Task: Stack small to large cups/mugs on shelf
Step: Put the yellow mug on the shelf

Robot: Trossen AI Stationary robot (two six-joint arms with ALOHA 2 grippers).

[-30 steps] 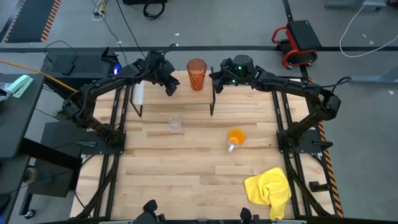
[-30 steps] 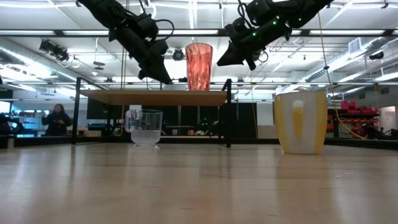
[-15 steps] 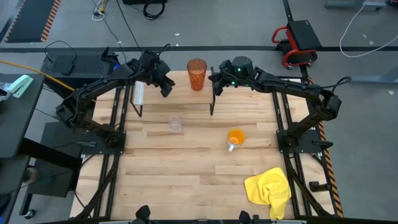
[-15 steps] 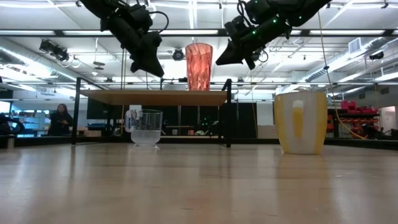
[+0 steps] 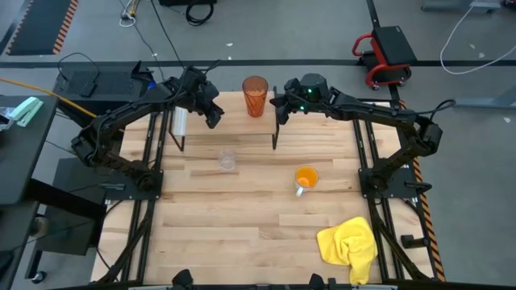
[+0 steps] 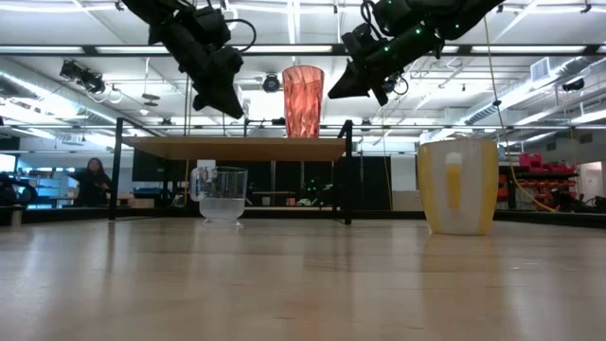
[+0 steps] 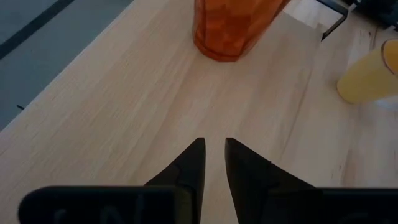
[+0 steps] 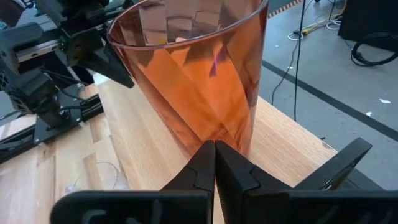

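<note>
The tall orange-red ribbed tumbler (image 5: 255, 95) (image 6: 303, 101) stands upright on its base on the light wood shelf (image 5: 230, 122) (image 6: 237, 149). The small clear glass (image 5: 228, 160) (image 6: 222, 195) and the orange mug (image 5: 305, 178) (image 6: 457, 187) stand on the tabletop in front of the shelf. My left gripper (image 5: 213, 118) (image 7: 213, 143) hovers above the shelf, left of the tumbler, with only a narrow slit between its fingers. My right gripper (image 5: 277, 107) (image 8: 214, 144) is shut, hovers just right of the tumbler (image 8: 193, 81) and points at it. A small gap separates them in the low view.
A crumpled yellow cloth (image 5: 351, 246) lies near the table's near right corner. The shelf's thin black legs (image 6: 347, 175) stand on the far part of the table. A pale object (image 5: 181, 121) lies at the shelf's left end. A person (image 6: 92, 180) stands far off in the room.
My left gripper has risen and drawn back from the tumbler toward the table's left edge. The tumbler has stayed upright on the shelf. My right arm has kept still.
</note>
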